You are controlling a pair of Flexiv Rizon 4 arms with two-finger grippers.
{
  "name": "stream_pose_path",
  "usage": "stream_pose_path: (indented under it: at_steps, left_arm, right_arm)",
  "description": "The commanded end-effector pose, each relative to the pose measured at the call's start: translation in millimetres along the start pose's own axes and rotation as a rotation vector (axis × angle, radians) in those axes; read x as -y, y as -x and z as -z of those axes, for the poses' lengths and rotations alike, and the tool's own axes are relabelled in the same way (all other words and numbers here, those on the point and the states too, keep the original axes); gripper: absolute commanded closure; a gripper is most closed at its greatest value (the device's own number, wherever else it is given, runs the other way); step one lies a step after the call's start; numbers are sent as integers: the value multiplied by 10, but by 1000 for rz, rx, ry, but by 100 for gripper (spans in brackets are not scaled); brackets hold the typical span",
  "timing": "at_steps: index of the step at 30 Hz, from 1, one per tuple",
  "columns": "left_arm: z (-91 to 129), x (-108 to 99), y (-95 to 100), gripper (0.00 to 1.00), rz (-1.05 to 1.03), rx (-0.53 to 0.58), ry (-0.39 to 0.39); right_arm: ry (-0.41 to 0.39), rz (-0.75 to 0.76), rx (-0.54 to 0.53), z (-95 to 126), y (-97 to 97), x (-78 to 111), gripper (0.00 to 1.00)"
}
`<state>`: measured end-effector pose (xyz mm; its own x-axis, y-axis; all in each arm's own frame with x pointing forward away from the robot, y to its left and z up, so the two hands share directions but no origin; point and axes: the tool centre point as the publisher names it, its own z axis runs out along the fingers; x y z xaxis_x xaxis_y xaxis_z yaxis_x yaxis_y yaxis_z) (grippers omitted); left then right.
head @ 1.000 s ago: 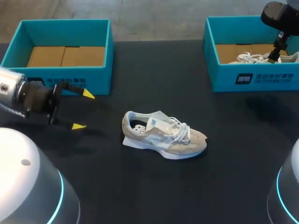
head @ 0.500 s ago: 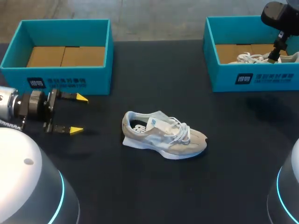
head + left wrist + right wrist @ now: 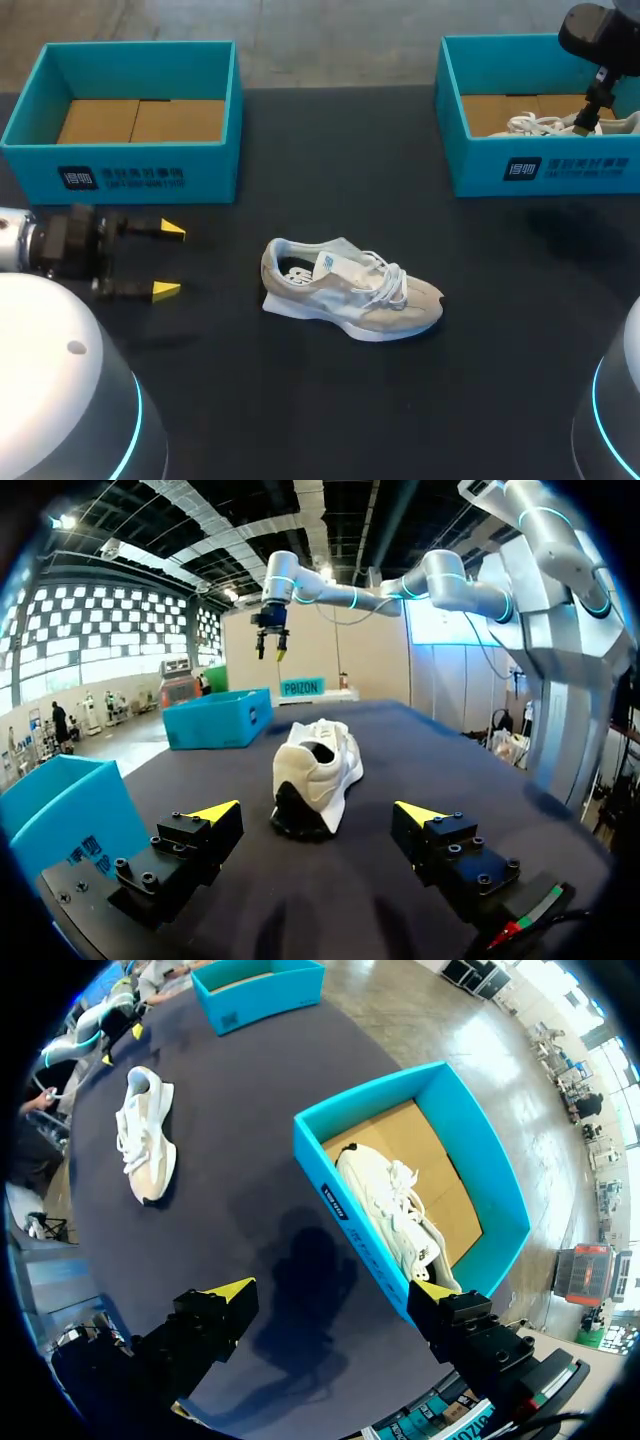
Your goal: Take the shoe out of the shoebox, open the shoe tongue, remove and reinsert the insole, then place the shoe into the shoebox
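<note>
A beige and white shoe lies on its sole at the middle of the black table, toe to the right and tongue loosely laced. My left gripper hovers open to the shoe's left, apart from it. In the left wrist view the shoe stands heel-first ahead of the open left gripper, nothing between the fingers. My right gripper hangs open and empty high above the right teal shoebox, which holds a second white shoe. The table shoe lies far off.
An empty teal shoebox with a cardboard floor stands at the back left, just behind my left gripper. The right shoebox stands at the back right under my right arm. Bare black tabletop surrounds the shoe.
My left gripper has drawn back to the left and toward the table's front, and its fingers have levelled. The shoe and the right arm have not moved.
</note>
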<state>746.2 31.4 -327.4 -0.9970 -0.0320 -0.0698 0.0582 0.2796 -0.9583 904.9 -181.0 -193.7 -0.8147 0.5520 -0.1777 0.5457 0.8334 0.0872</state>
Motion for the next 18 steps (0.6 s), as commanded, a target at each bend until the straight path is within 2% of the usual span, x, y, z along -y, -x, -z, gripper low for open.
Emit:
stream_pose_path:
  at_steps: [1,7,10,18]
  left_arm:
    - [-82,-68,13,0,3,7,1]
    - [-223,-324,34,0,15,6,9]
    - [-286,-395,50,0,2,1,30]
    - [-429,-510,107,0,17,17,15]
  right_arm:
    - [0,0,-1,-1,5,1,0]
    - [0,0,-1,-1,5,1,0]
    - [0,0,-1,-1,5,1,0]
    - [0,0,-1,-1,5,1,0]
